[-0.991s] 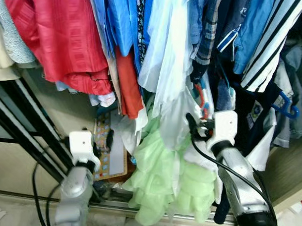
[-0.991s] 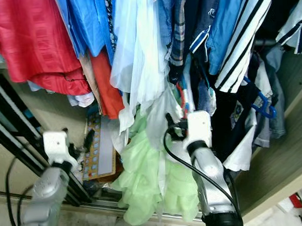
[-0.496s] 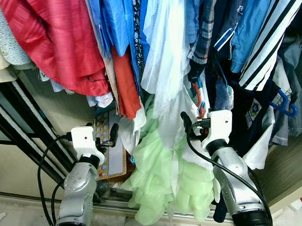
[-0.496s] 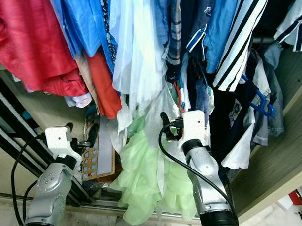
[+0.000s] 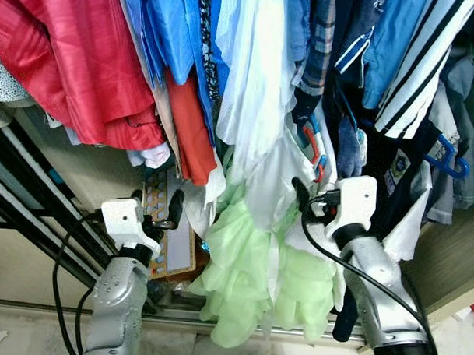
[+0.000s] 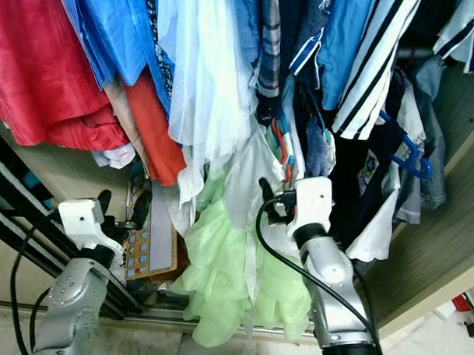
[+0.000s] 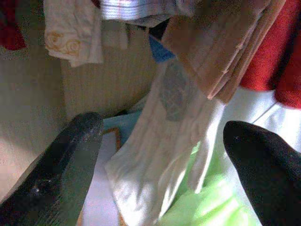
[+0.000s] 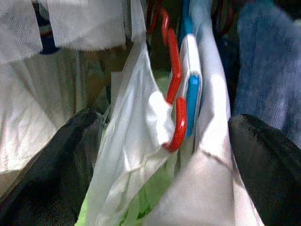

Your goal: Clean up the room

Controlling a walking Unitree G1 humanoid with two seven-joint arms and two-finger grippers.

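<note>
The right claw (image 8: 160, 165) stands with fingers apart around white cloth (image 8: 136, 155) and a red hanger (image 8: 175, 108) among the hanging clothes. The left claw (image 7: 160, 174), also spread and empty, points at a cream garment (image 7: 160, 155). A pale green ruffled dress (image 5: 248, 278) hangs between the arms, low in the wardrobe, above its sliding-door track (image 5: 180, 318). Behind hang a red shirt (image 5: 85, 66) and blue shirts (image 5: 170, 32).

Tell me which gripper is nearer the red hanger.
Right. The right gripper sits just below the red hanger, which hangs between its open fingers. The left gripper is off to the hanger's left, past the green garment.
</note>
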